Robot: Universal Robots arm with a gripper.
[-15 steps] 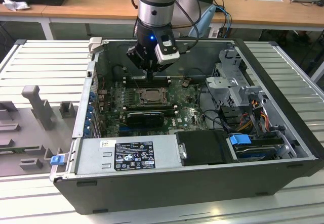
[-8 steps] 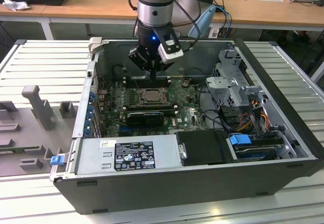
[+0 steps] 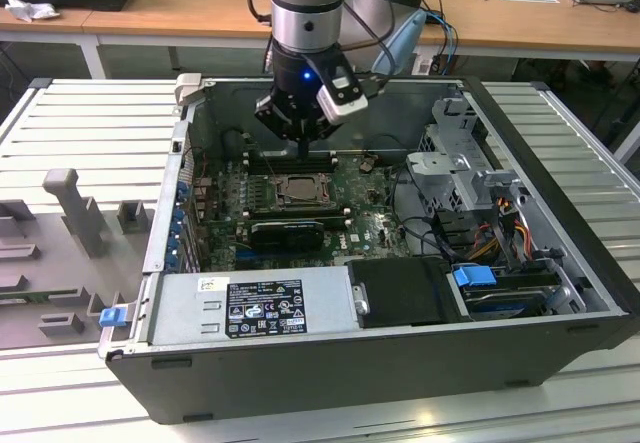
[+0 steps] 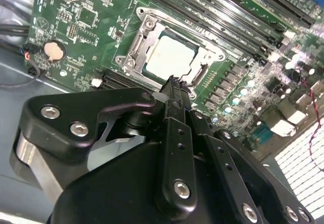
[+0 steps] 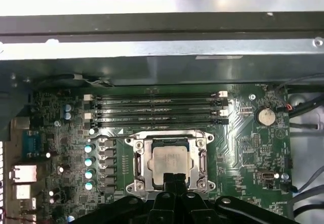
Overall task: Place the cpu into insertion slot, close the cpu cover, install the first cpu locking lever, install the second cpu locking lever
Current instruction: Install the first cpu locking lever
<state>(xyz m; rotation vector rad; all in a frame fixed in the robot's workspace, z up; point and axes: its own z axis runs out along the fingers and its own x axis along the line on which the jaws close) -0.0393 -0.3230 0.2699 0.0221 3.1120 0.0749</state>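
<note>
Item: cpu (image 5: 171, 162). Loc: seated in insertion slot (image 5: 169, 142) on green board (image 5: 243, 148); cpu cover (image 5: 142, 163) lies down round its rim.
Handling (est.): light, stiff, thin; slick metal top, fragile underside. Take by opp. edges only.
Gripper (image 5: 176, 177): fingers pressed together, empty, tips at socket edge.

You count one cpu (image 5: 172, 161), one cpu cover (image 5: 143, 163), one coin cell (image 5: 265, 116) (round, silver), one gripper (image 5: 174, 176), one computer case (image 3: 450, 363).
</note>
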